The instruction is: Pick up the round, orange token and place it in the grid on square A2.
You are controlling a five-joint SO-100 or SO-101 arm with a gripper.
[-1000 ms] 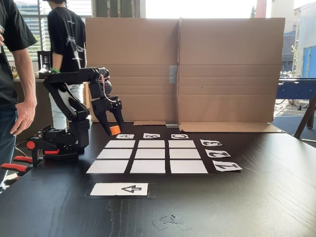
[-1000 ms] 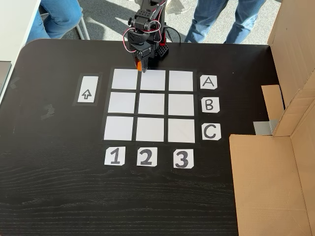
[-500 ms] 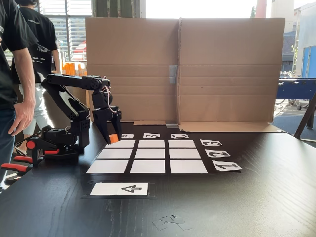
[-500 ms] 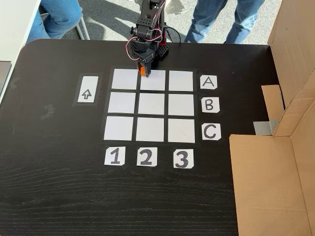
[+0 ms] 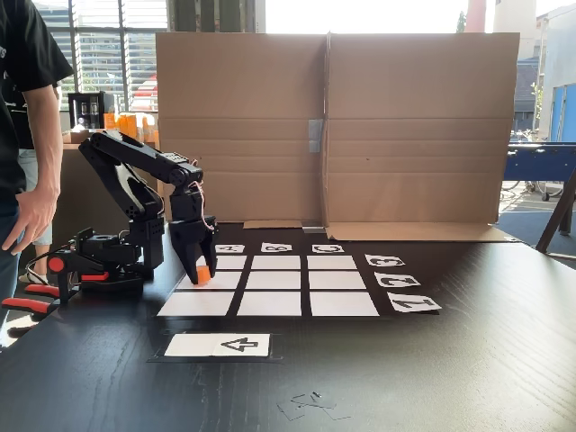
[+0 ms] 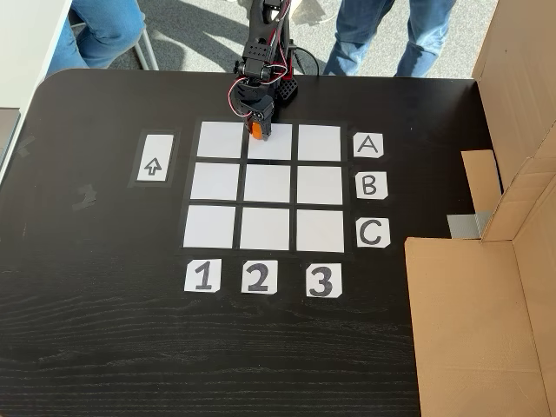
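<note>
The orange token (image 5: pixel 203 272) (image 6: pixel 256 130) sits between the black fingers of my gripper (image 5: pixel 200 274) (image 6: pixel 257 130), which is shut on it and points down. In a fixed view from the front the token hangs low over the left column of the grid (image 5: pixel 274 281), at the middle cell, square A2 (image 5: pixel 219 281). From above, it lies over the upper left part of square A2 (image 6: pixel 278 148), the top middle cell of the grid (image 6: pixel 265 184). Whether the token touches the paper, I cannot tell.
A white card with a black arrow (image 5: pixel 219 345) (image 6: pixel 153 158) lies beside the grid. A cardboard wall (image 5: pixel 333 126) (image 6: pixel 512 104) stands past the lettered cards. The arm's base (image 5: pixel 103 256) is clamped at the table edge. People (image 5: pixel 22 135) (image 6: pixel 382 30) stand nearby.
The gripper has come down and forward with the token, from above the grid's A-side edge to low over square A2. The person behind the arm has moved away.
</note>
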